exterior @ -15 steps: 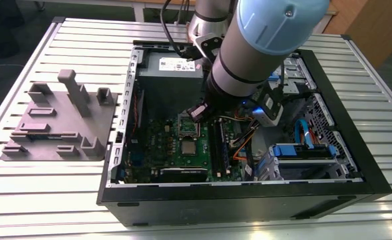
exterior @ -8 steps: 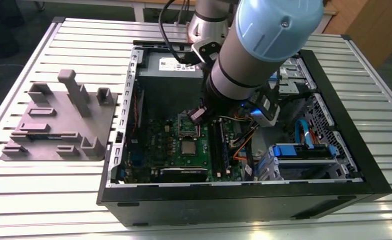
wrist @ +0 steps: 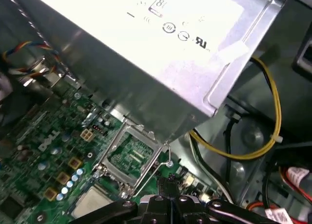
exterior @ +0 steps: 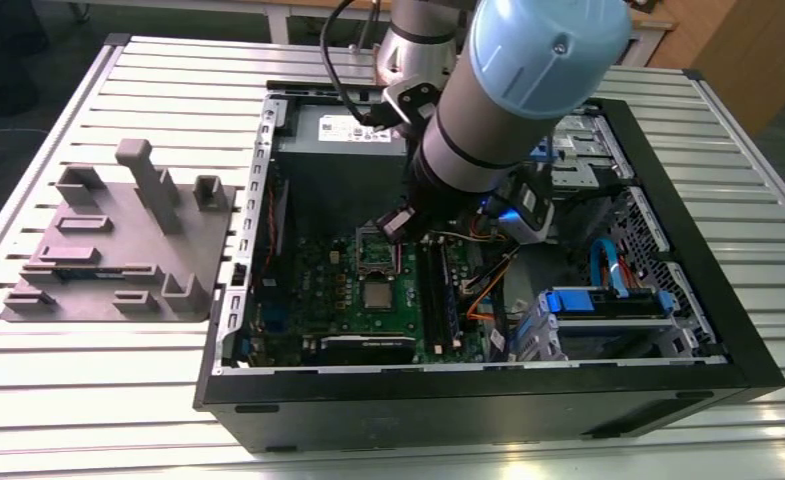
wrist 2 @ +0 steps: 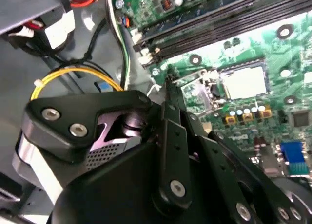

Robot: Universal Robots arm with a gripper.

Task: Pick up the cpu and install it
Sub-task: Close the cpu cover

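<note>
The cpu (exterior: pixel 376 296), a small flat silver square, lies on the green motherboard (exterior: pixel 315 290) inside the open computer case. In both wrist views the cpu (wrist 2: pixel 242 80) (wrist: pixel 91 202) sits right beside the raised metal socket frame (exterior: pixel 376 252) (wrist 2: pixel 197 95) (wrist: pixel 130 156). My gripper (exterior: pixel 399 222) hangs low inside the case, just above the frame's edge, on the side away from the cpu. Its black fingertips (wrist 2: pixel 169 85) (wrist: pixel 168 185) are pressed together with nothing seen between them, close to the frame's thin wire lever (wrist: pixel 168 161).
A grey power supply box (exterior: pixel 345 130) (wrist: pixel 146 48) stands close behind the socket. Memory slots (wrist 2: pixel 219 19), a yellow cable (wrist: pixel 273 112) and blue drive brackets (exterior: pixel 606 300) crowd the case at the exterior view's right. A grey fixture block (exterior: pixel 119 240) sits on the slatted table at the exterior view's left.
</note>
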